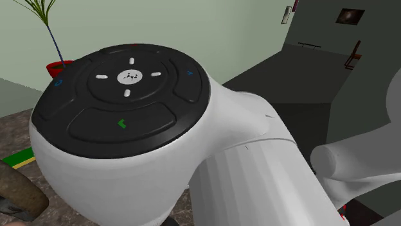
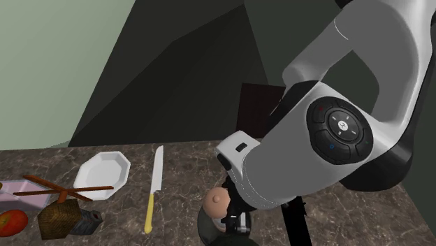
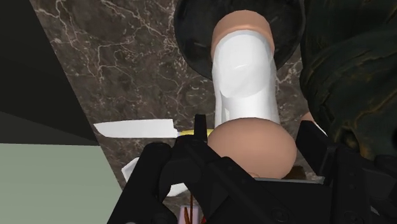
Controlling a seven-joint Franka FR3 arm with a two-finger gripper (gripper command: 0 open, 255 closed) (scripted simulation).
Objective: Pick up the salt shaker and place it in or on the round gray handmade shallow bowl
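Observation:
The salt shaker point(image 3: 245, 76) has a white body with tan rounded ends. My gripper point(image 3: 254, 137) is shut on it, a black finger on each side of the near tan end. The shaker's far end points down into the dark grey round bowl point(image 3: 191, 44); I cannot tell whether it touches the bowl. In the second exterior view the gripper point(image 2: 234, 213) hangs low over the marble counter with the tan end of the shaker point(image 2: 216, 205) showing beside it, and the bowl point(image 2: 205, 225) lies just beneath.
A yellow-handled knife point(image 2: 154, 189) and a white eight-sided plate point(image 2: 103, 172) lie towards the second exterior view's left of the bowl, with a brown box point(image 2: 57, 218) and a tomato point(image 2: 10, 221) farther on. A dark mottled object point(image 3: 347, 76) sits close beside the bowl.

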